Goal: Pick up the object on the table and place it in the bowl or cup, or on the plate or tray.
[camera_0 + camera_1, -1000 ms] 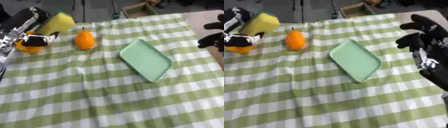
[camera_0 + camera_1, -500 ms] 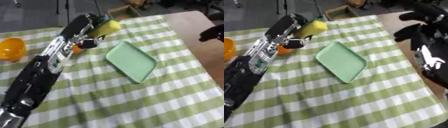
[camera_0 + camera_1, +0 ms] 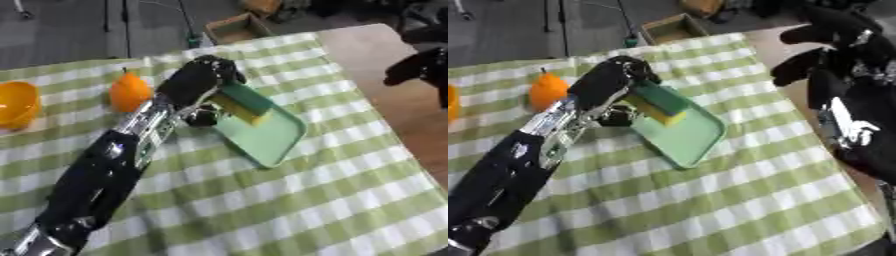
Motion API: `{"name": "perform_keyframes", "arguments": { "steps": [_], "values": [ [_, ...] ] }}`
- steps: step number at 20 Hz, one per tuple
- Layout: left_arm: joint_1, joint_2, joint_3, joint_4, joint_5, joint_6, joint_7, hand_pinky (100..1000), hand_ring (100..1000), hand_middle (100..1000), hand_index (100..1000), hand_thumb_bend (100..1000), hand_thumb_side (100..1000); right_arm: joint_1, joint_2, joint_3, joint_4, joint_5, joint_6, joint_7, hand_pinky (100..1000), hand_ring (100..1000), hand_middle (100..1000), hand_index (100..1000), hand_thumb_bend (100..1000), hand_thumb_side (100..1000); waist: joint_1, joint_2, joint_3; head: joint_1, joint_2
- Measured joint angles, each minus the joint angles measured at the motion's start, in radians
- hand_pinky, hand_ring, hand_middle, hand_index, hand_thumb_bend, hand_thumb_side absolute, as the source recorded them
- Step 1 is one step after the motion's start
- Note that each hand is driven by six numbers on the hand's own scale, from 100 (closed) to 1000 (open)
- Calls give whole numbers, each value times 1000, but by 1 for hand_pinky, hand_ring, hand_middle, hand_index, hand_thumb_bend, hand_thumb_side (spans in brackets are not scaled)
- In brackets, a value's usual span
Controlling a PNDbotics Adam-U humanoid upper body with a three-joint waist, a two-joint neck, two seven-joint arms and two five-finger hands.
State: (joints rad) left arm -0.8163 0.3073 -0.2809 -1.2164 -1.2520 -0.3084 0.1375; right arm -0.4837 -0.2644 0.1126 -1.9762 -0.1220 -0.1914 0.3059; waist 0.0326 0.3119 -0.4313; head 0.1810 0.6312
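Observation:
A yellow sponge with a green top (image 3: 240, 103) sits tilted at the far left end of the pale green tray (image 3: 273, 136). My left hand (image 3: 198, 81) is over it, fingers and thumb curled round it; the arm runs up from the lower left. Whether the sponge touches the tray floor is hidden by the hand. Off the cloth at the right edge, my right hand (image 3: 834, 49) hangs raised with relaxed fingers and holds nothing.
An orange fruit-shaped object (image 3: 129, 91) stands left of the tray. An orange bowl (image 3: 17, 103) is at the far left. The green checked cloth (image 3: 289, 200) covers the table; bare wood (image 3: 363, 50) shows at the right. A cardboard box (image 3: 230, 30) lies beyond the far edge.
My left arm has carried the sponge rightward from beside the orange bowl to the tray's far end. The view itself has shifted. The right hand stays raised at the right.

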Motion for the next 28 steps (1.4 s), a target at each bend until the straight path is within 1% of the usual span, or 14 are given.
{"name": "perform_keyframes", "arguments": {
  "steps": [1,2,5,6,7,10,13,15,17,19,20,21,25,28],
  "values": [
    [2,-4,0,6,-23,-3,0,810,717,686,802,637,227,0,2,0,0,0,-1,1,654,678,799,949,100,351,0,0,-1,-1,0],
    [5,-8,0,12,-43,-5,-1,860,782,796,880,847,470,0,3,1,0,0,-1,2,654,678,799,948,100,352,0,0,-1,-1,0],
    [8,-19,-3,25,-100,-4,-13,867,791,808,892,877,520,0,4,3,0,-1,1,3,653,677,799,948,100,354,0,0,-7,-3,0],
    [9,-22,-4,26,-113,-2,-18,883,812,836,907,892,573,0,4,4,0,-1,1,3,653,677,799,948,100,356,0,0,-7,-4,0],
    [10,-24,-5,27,-123,1,-23,883,812,836,907,892,573,1,4,4,0,-2,1,4,653,677,799,948,100,356,0,0,-7,-5,0],
    [16,-27,0,27,-131,15,-36,909,848,872,930,838,666,2,4,5,0,-2,2,5,653,677,799,948,100,357,0,0,-7,-8,0],
    [16,-26,22,26,-102,49,-45,920,866,890,933,799,666,6,4,5,0,-2,3,5,652,677,799,948,100,359,0,0,-6,-10,-1],
    [16,-17,46,20,-58,84,-38,913,868,896,933,714,681,8,4,4,0,-2,3,5,652,676,799,948,100,359,0,0,-5,-11,-5],
    [17,-5,81,-5,19,128,-14,870,842,879,919,617,704,9,4,4,0,-2,3,5,652,676,798,948,100,362,0,0,2,-15,-8],
    [31,12,127,-57,151,179,35,837,824,865,908,588,699,10,4,3,0,-2,4,3,652,676,798,948,100,362,0,0,9,-21,-8],
    [39,24,149,-92,228,203,63,813,814,859,903,576,701,10,4,2,0,-2,5,2,651,676,798,948,100,318,0,0,12,-23,-8],
    [48,38,173,-139,315,225,98,784,801,845,892,561,706,11,4,0,0,-1,5,1,651,675,798,948,100,367,0,0,19,-28,-8],
    [125,132,281,-407,652,303,237,761,777,817,866,531,708,20,2,-5,0,7,6,-7,649,673,797,948,100,375,0,0,56,-51,-8],
    [247,201,349,-587,806,355,284,759,774,808,864,519,694,39,-8,-15,0,17,11,-15,646,671,796,948,100,391,0,0,91,-64,-8]
  ]
}}
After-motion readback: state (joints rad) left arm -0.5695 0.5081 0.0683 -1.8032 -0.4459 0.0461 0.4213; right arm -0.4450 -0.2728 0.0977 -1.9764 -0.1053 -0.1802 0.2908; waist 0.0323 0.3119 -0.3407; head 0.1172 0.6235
